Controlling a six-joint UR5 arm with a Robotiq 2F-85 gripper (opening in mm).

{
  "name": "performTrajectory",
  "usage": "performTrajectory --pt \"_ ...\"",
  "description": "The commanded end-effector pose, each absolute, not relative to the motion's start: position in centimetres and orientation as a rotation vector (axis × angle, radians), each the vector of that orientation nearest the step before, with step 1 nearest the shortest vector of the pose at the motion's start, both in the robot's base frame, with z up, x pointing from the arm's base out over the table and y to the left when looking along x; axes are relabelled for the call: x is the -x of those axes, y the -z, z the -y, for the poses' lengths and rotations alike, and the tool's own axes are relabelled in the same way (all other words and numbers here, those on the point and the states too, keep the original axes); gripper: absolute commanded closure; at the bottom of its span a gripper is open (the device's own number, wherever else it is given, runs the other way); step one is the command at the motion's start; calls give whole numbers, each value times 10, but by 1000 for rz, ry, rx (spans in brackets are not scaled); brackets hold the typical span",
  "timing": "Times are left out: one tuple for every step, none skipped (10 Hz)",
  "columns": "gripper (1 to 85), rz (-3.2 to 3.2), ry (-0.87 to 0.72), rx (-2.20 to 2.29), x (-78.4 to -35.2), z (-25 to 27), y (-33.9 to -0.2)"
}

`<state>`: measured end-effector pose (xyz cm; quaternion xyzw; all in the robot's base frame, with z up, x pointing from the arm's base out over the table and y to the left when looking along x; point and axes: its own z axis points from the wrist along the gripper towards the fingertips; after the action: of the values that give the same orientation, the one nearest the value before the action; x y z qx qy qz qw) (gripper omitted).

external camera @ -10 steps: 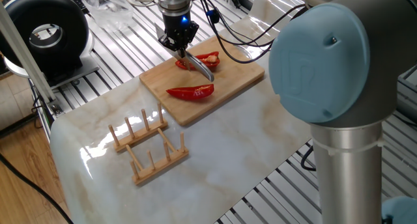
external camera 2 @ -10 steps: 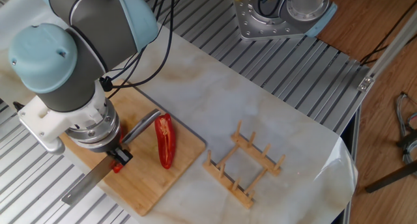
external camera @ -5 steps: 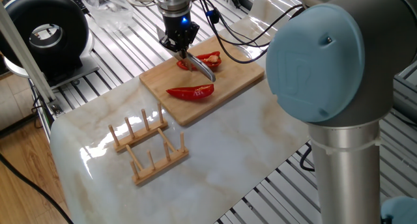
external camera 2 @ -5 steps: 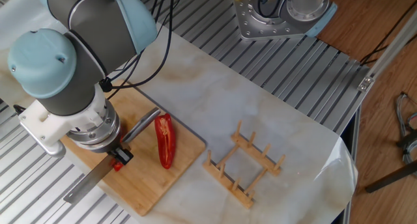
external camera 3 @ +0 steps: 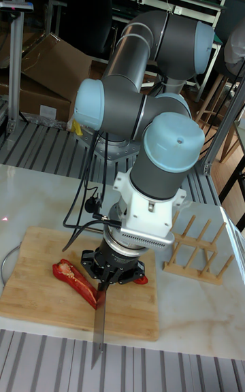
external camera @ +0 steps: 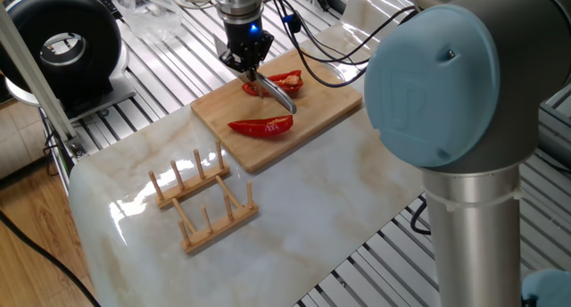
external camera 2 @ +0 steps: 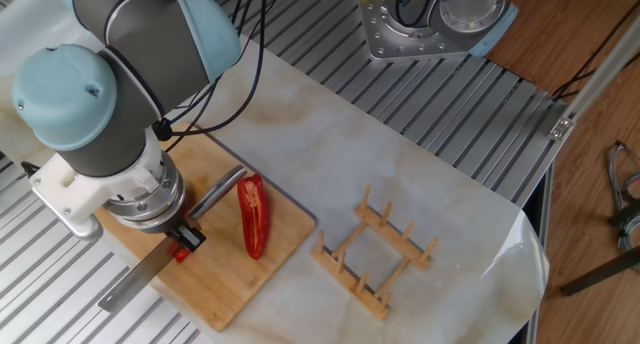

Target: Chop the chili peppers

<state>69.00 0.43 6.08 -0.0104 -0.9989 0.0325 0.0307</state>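
- A knife [external camera 3: 99,324] is being gripped by the claw [external camera: 246,62], jaws clamped on its handle, blade angled down across the chili pepper half [external camera: 278,82] directly beneath it.
- The second chili pepper half [external camera 2: 252,216] is lying uncut just beside the claw, on the same wooden cutting board [external camera: 326,106].
- A wooden peg rack [external camera: 202,201] is standing well apart, on the marble tabletop.
- The glossy, curved pepper is judged likely to be pushed or rolled aside instead of being cut, since nothing is pinning it.

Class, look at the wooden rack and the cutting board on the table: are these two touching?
Apart. One fixed view shows bare marble between the wooden rack and the cutting board; the other fixed view shows the same gap.
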Motion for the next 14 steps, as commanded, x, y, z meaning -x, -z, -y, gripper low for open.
performTrajectory --pt "843 3072 -79 28 -688 -7 -63" --pt "843 3072 -79 28 -688 -7 -63" --pt "843 3068 -82 29 -687 -7 -62" --pt "843 3064 -82 26 -686 -6 -62" --pt "843 3059 -79 22 -684 -6 -62" --pt "843 3056 -79 15 -683 -6 -62" --pt "843 3054 -78 10 -682 -6 -63" --pt "843 3056 -78 8 -682 -6 -62" --pt "843 3061 -76 3 -682 -6 -59" --pt "843 3071 -71 -5 -685 -6 -56" --pt "843 3088 -81 -15 -691 -5 -55" --pt "843 3098 -93 -20 -695 -6 -57" --pt "843 3110 -98 -26 -700 -9 -63" --pt "843 3119 -101 -29 -704 -13 -67"
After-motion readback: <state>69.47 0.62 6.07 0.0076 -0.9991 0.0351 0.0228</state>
